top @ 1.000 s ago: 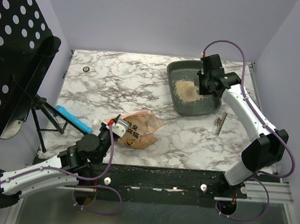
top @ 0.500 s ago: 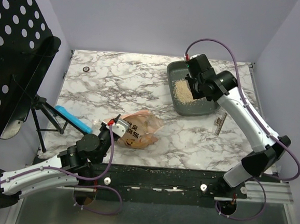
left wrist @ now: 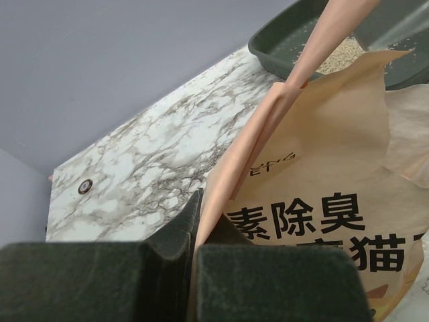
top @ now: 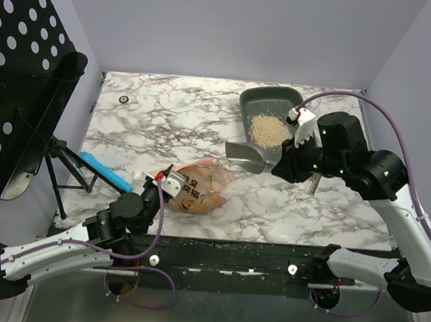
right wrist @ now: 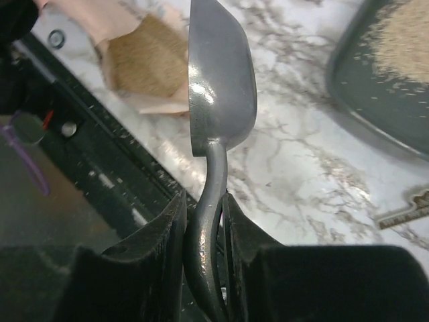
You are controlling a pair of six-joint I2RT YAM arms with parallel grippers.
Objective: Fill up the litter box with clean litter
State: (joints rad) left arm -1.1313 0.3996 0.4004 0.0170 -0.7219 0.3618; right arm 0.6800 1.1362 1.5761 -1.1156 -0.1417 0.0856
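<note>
Dark grey rectangular plastic litter box (top: 270,98) stands at the far right of the marble table (top: 166,120), with a pale tan heap of clean litter (top: 266,129) inside. Right gripper (top: 281,166), just beside the box's near edge, clamps the handle of a small grey scoop (top: 246,154). Left gripper (top: 167,183), well apart, is pinched tight on the edge of an orange-tan printed plastic bag (top: 206,184)

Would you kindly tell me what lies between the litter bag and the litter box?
The grey scoop, gripped by the right tool, hangs above the marble table between the litter bag and the litter box, as the top external view shows.
</note>
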